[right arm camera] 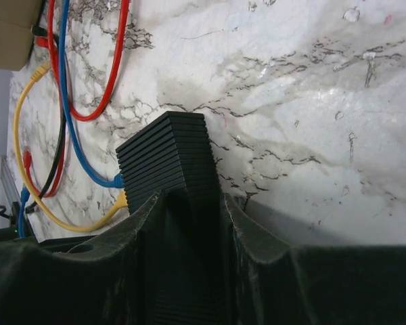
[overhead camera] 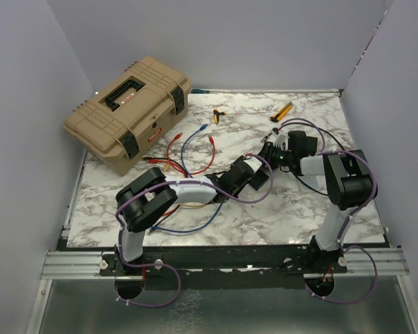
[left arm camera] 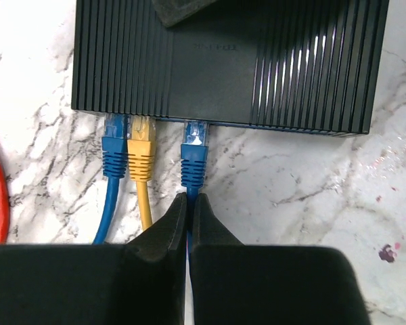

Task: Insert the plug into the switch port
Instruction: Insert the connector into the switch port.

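Marble-patterned table top [overhead camera: 299,209]. Far left corner: a tan toolbox [overhead camera: 129,111], set at an angle. Near the far edge: two yellow-handled tools [overhead camera: 283,110]. Centre: a black ribbed box [left arm camera: 223,61] lying flat, with a yellow cable [left arm camera: 143,196] and two blue cables [left arm camera: 109,196] meeting its edge. A red cable [left arm camera: 0,196] lies loose beside them.

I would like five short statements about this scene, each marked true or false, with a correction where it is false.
1. A blue plug, a yellow plug and a lone blue plug sit along the switch edge. True.
2. The left gripper is wide open. False: it is pinched shut on the blue cable behind the lone blue plug.
3. The right gripper clamps the switch from both sides. True.
4. The switch is white. False: it is black and ribbed.
5. The tan toolbox has its lid open. False: it is closed.
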